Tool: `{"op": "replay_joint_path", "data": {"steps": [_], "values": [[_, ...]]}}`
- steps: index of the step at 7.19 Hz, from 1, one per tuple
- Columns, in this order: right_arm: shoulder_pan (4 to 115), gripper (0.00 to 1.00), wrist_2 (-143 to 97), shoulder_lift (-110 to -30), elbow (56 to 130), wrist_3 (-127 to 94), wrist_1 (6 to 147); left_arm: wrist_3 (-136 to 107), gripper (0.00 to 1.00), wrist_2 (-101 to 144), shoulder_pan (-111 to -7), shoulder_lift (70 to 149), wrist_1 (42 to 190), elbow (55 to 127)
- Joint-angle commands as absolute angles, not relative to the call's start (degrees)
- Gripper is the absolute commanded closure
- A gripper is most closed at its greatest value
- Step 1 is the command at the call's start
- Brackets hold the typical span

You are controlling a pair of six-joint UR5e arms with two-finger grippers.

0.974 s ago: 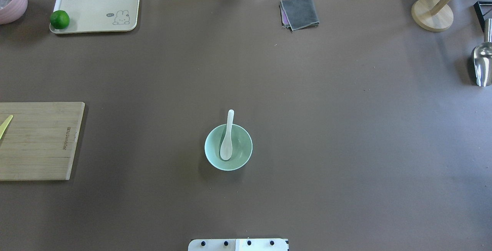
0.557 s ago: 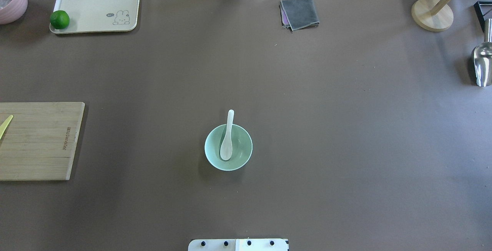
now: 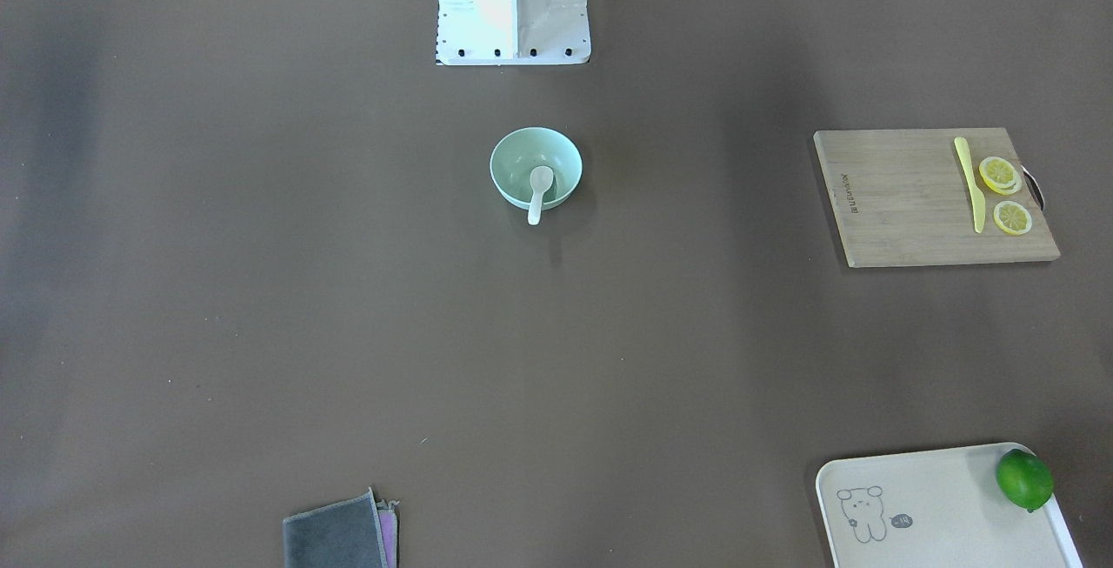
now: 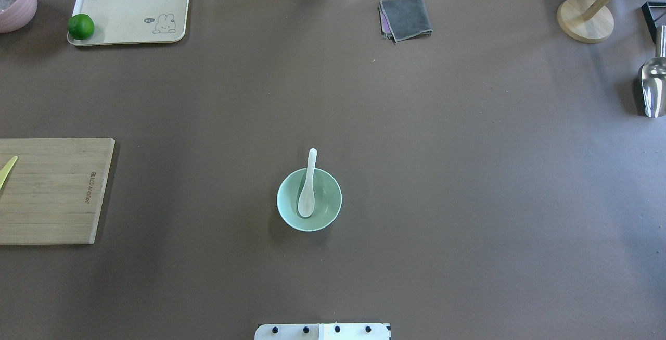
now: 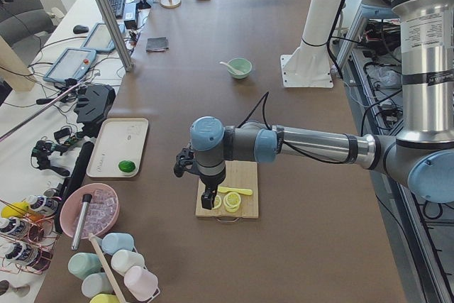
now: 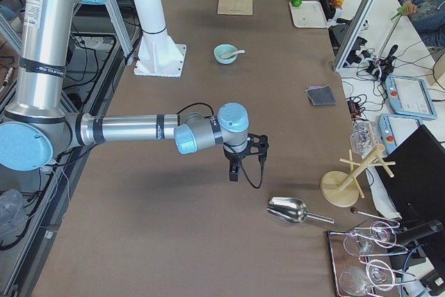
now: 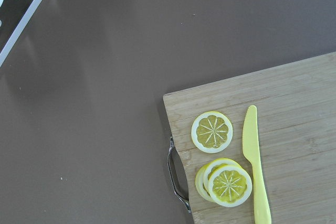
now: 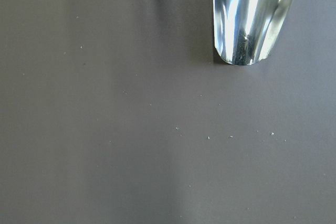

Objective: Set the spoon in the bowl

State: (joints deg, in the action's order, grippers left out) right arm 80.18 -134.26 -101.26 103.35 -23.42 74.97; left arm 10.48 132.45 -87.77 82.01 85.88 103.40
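Left tool (image 5: 206, 202) and right tool (image 6: 233, 174) downward.

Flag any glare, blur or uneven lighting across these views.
Right wrist view: bright glare streaks on the metal scoop. Front-facing view: the robot base is blown out white. Left wrist view: lemon slices sharp, evenly lit. Overhead view: bowl casts only a soft shadow.

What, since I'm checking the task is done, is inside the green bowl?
The spoon rests scoop-first inside the bowl, handle leaning over the rim away from the robot. The floor beneath its scoop is hidden.
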Motion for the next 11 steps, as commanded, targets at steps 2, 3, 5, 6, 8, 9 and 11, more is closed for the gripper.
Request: {"op": "replay_joint_path", "data": {"steps": [2, 3, 5, 6, 8, 9, 11], "values": [[81.3, 0.0, -135.0, -99.5, 102.9, -22.9, 75.0, 10.5, 0.02, 132.7, -87.8, 82.0, 86.0, 102.0], [82.7, 0.0, -135.4, -99.2, 103.1, -22.8, 75.0, 10.6, 0.02, 132.7, -87.8, 82.0, 86.0, 102.0], [83.1, 0.0, -135.4, -99.4, 103.6, -20.0, 75.9, 10.6, 0.02, 132.8, -87.8, 82.0, 86.0, 102.0], [83.6, 0.0, -135.4, -99.3, 103.8, -16.4, 78.5, 10.6, 0.02, 132.8, -87.8, 82.0, 85.9, 102.8], [83.8, 0.0, -135.4, -99.1, 104.4, -15.4, 79.8, 10.6, 0.02, 136.3, -87.9, 81.9, 85.7, 103.0], [83.8, 0.0, -135.5, -99.1, 105.0, -14.8, 80.0, 10.6, 0.02, 136.8, -87.9, 81.8, 85.7, 102.9], [83.9, 0.0, -135.5, -99.2, 105.0, -14.5, 80.0, 10.6, 0.02, 136.8, -87.8, 81.9, 85.7, 102.8]]}}
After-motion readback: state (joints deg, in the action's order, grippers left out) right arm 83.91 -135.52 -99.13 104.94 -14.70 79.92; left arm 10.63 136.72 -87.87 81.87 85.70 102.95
